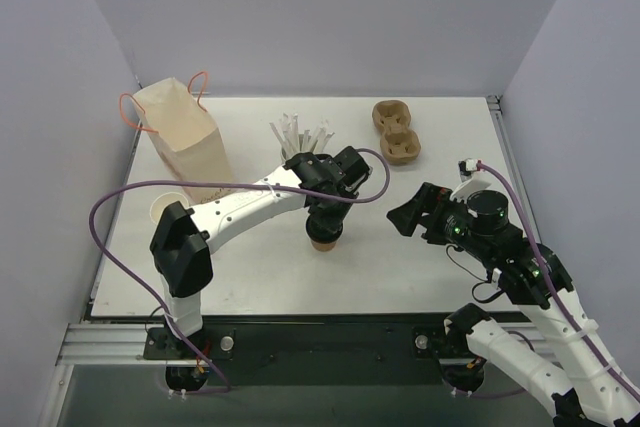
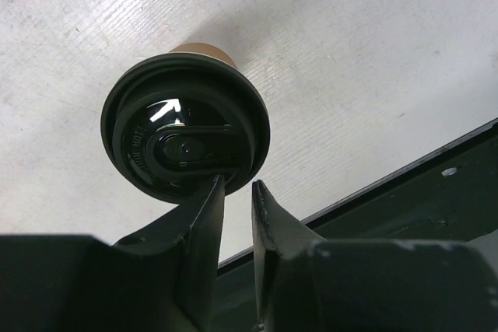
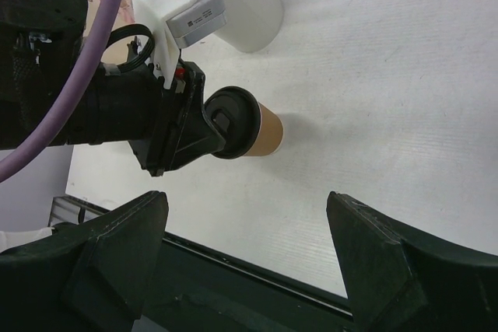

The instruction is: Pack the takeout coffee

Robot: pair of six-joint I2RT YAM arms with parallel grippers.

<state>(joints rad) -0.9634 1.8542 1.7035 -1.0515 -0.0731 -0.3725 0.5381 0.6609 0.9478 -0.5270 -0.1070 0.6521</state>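
The takeout coffee (image 1: 325,239), a brown paper cup with a black lid, stands upright at the table's middle. My left gripper (image 1: 325,215) hangs directly above it, pointing down. In the left wrist view the lid (image 2: 185,134) fills the centre. The left gripper (image 2: 237,184) has its jaws almost together with nothing between them, and one finger (image 2: 204,211) rests at the lid's near edge. My right gripper (image 1: 405,217) is wide open and empty, to the right of the cup. In the right wrist view the cup (image 3: 268,130) lies beyond the right gripper (image 3: 249,200).
A paper bag (image 1: 185,142) with orange handles stands open at the back left. A white holder of sticks (image 1: 300,137) stands behind the coffee. A brown pulp cup carrier (image 1: 397,132) lies at the back right. A pale cup rim (image 1: 165,209) shows beside the bag.
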